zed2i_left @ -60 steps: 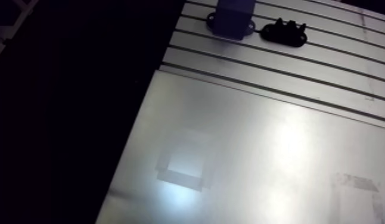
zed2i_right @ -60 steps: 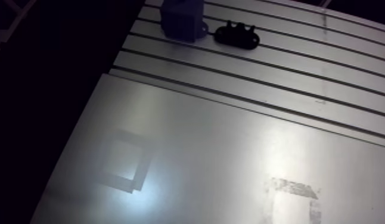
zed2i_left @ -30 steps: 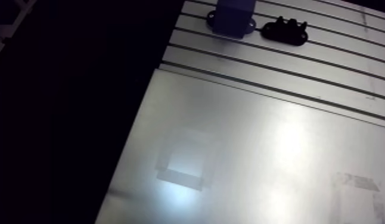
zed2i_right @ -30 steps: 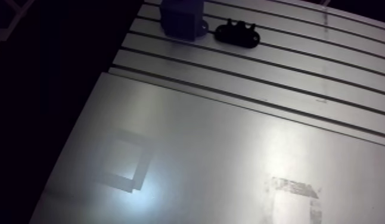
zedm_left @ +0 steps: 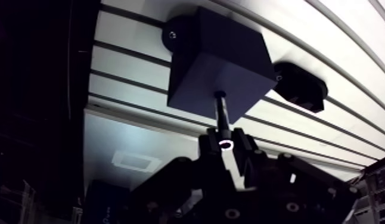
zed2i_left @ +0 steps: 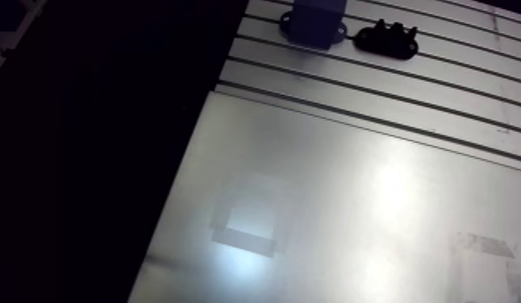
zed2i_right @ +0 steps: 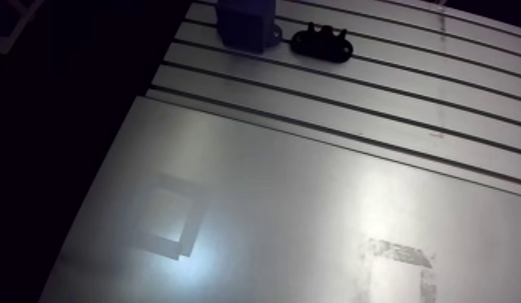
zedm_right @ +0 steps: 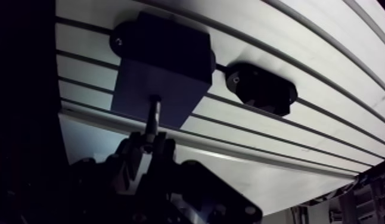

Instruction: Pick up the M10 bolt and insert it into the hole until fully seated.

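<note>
One M10 bolt [zedm_left: 221,116] poised at the hole [zedm_left: 219,94], not yet seated

We start at the gripper [zedm_left: 225,146]. Its two dark fingers [zedm_left: 245,150] are pressed in on the rear end of the M10 bolt, pinching it so the shank stands straight out at the gripper's twelve o'clock. We judge that hold deliberate: clamping the rear leaves the shank free to travel into the bore and keeps its axis in line. A bright ring glints between the fingers. It is perhaps the bolt's head, but we cannot tell.

The shank is a slim, dark metal rod, and its tip meets the hole in the near face of the block [zedm_left: 216,59]. Most of its length shows bare between fingers and block, so we judge insertion barely begun. We cannot tell whether the tip is inside the mouth or only touching it.

The block is a matte, dark-blue cube with crisp edges and small mounting ears. It sits on the slotted table [zedm_left: 132,65], presumably fixed so that it cannot shift under the push. Just beside it, at its three o'clock, sits a low black fixture [zedm_left: 299,86], rounded and clear of the bolt. In the arm view both stand toward twelve o'clock from a smooth, brushed plate [zed2i_left: 352,185] that throws back soft glare.
</note>
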